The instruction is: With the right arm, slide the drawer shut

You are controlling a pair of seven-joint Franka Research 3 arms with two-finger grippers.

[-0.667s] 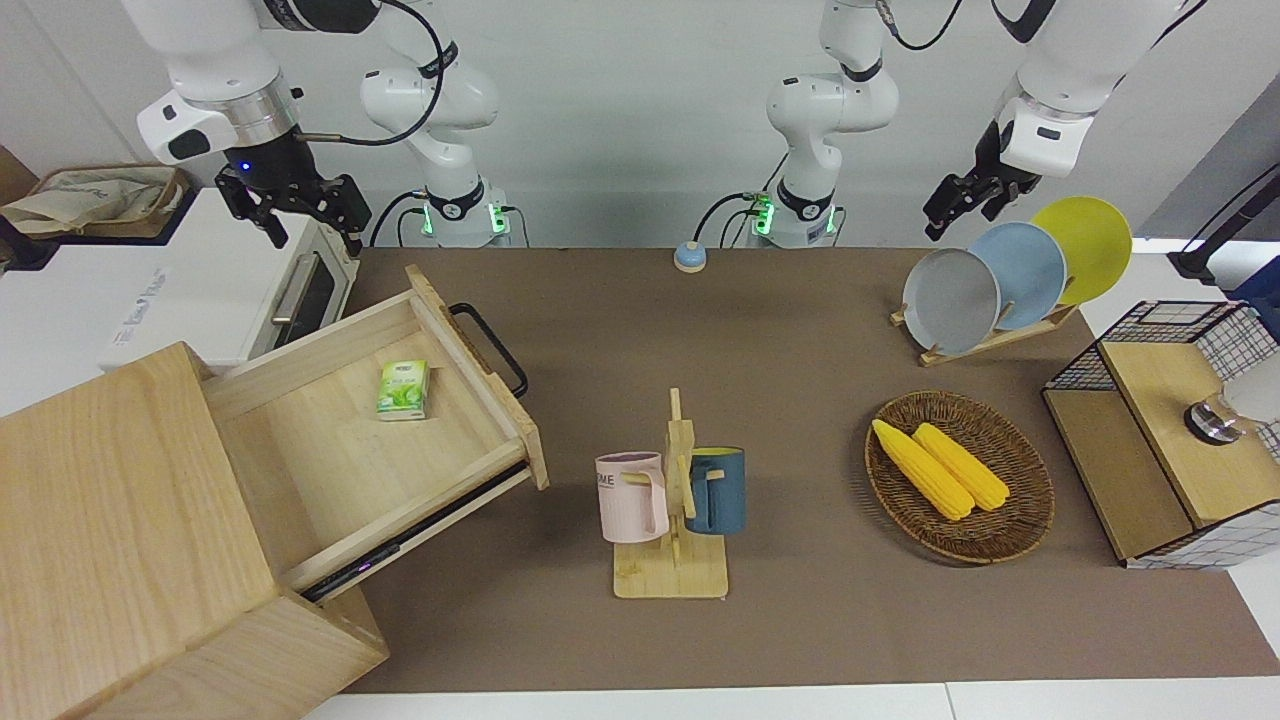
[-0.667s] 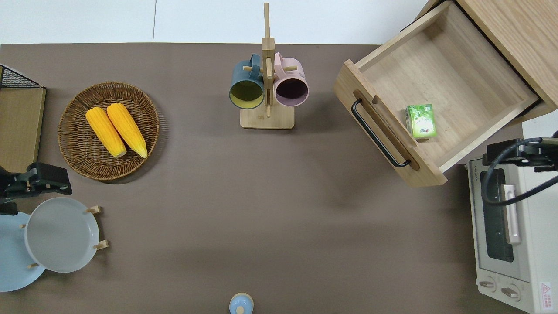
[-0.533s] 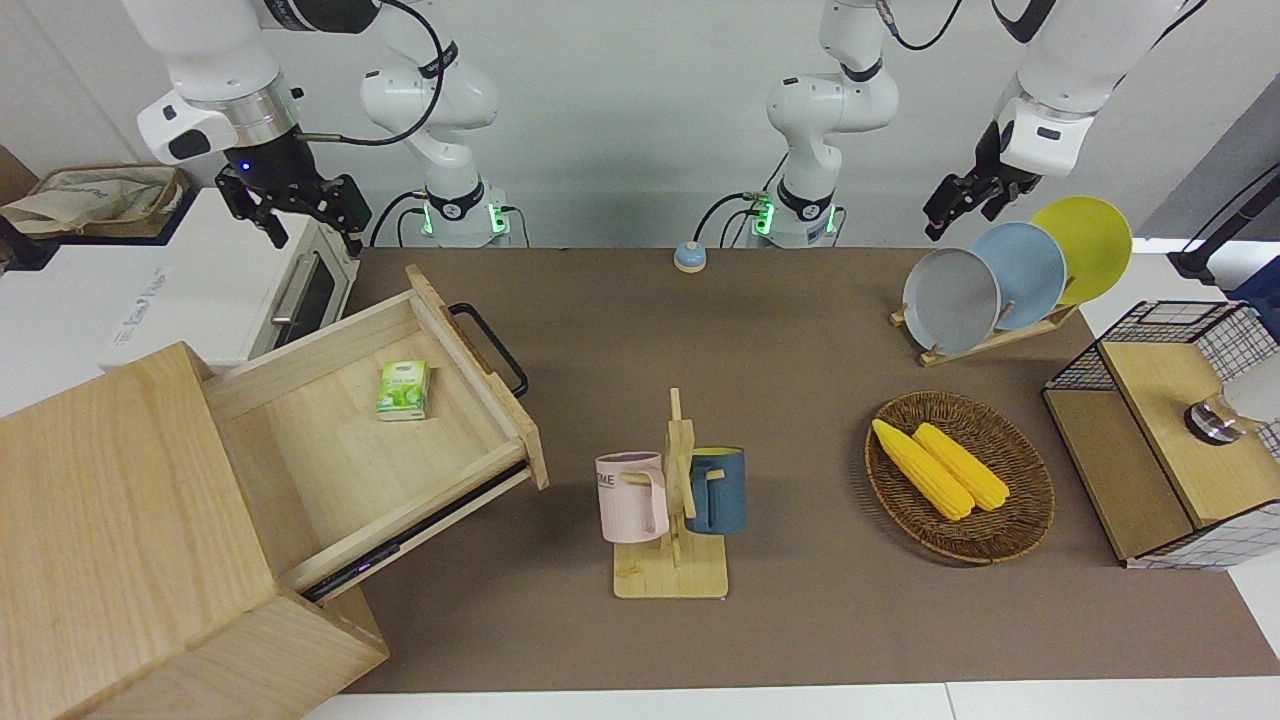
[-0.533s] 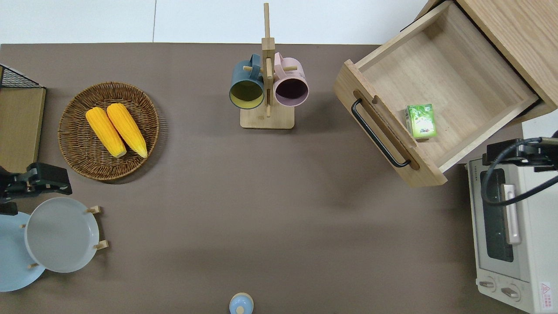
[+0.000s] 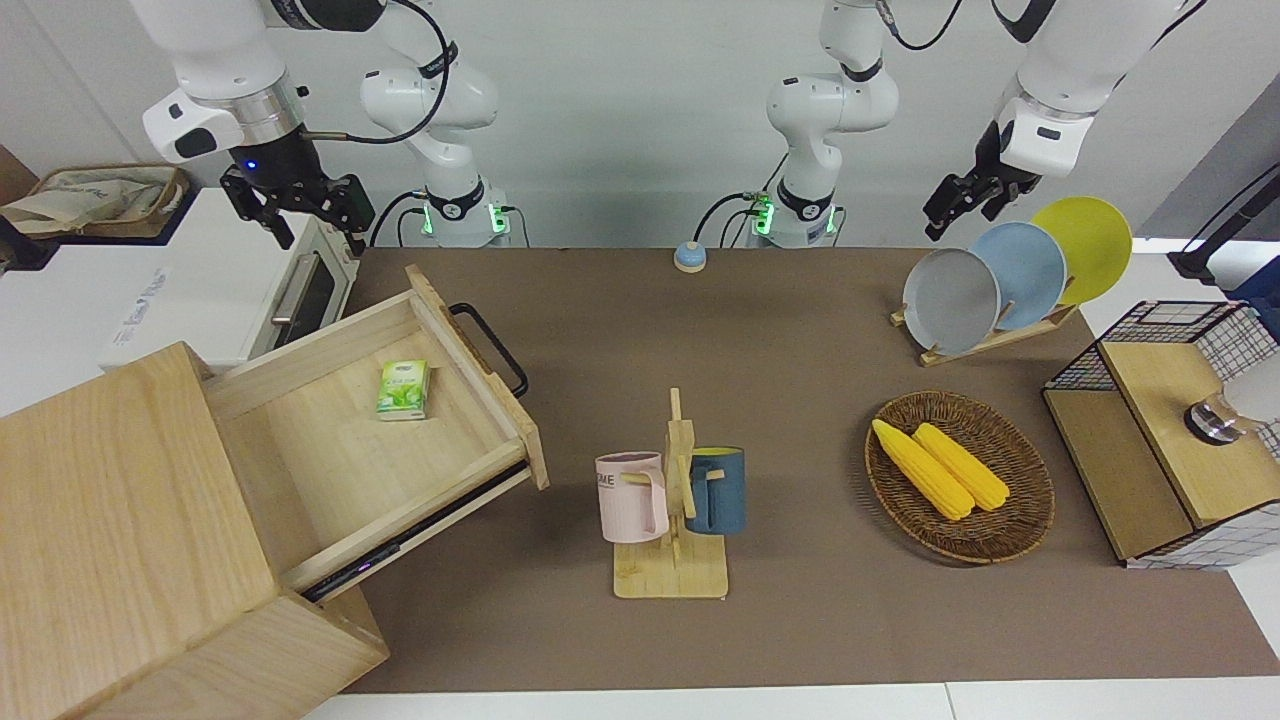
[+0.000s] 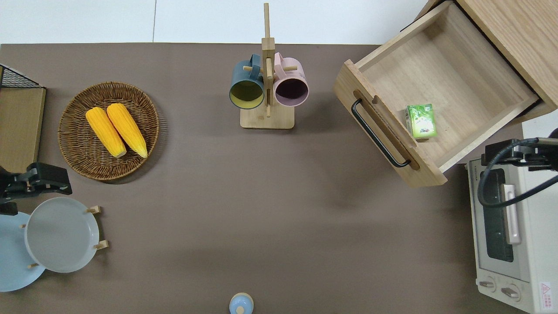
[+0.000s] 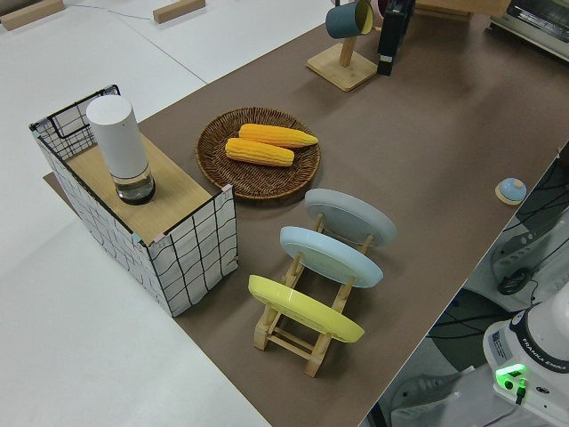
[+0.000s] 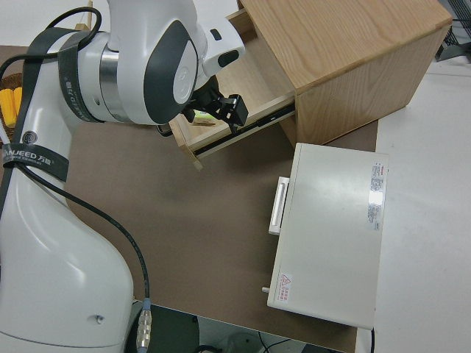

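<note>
The drawer [image 5: 400, 420] stands pulled out — a green carton [image 5: 403, 389] inside; the right gripper [image 5: 300, 215] hangs over the oven [image 6: 510, 231], jaws spread, empty; left arm parked.

cabinet [image 5: 120, 520] cut off by frame edge, left end effector [image 6: 26, 181] partly cropped

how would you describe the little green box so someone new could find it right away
Find the big pale wooden cabinet at the right arm's end of the table; its wide drawer stands pulled out. The green box lies flat on the drawer floor, near the front panel with the black bar handle. It is the only thing in the drawer.
</note>
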